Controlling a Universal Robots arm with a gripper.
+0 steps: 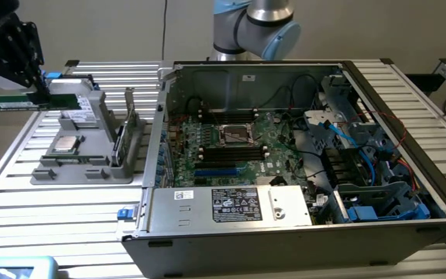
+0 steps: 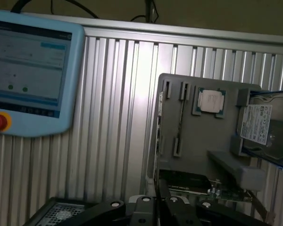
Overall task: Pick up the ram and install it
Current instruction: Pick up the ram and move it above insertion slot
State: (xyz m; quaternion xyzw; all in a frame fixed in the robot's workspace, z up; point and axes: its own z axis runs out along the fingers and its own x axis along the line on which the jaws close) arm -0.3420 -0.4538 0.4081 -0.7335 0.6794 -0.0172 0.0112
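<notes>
Ram (image 1: 14, 103), thin green stick with pale label, is gripped level by the claw (image 1: 41, 96) above the counter's (image 1: 68, 203) edge, exterior view's left.

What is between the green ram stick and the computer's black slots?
The open grey metal computer case's upright side wall, on the exterior view's left. The long green ram stick hangs outside it, in the fingers.

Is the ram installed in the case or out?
Out: the end effector holds the ram over the tray, outside the case.
</notes>
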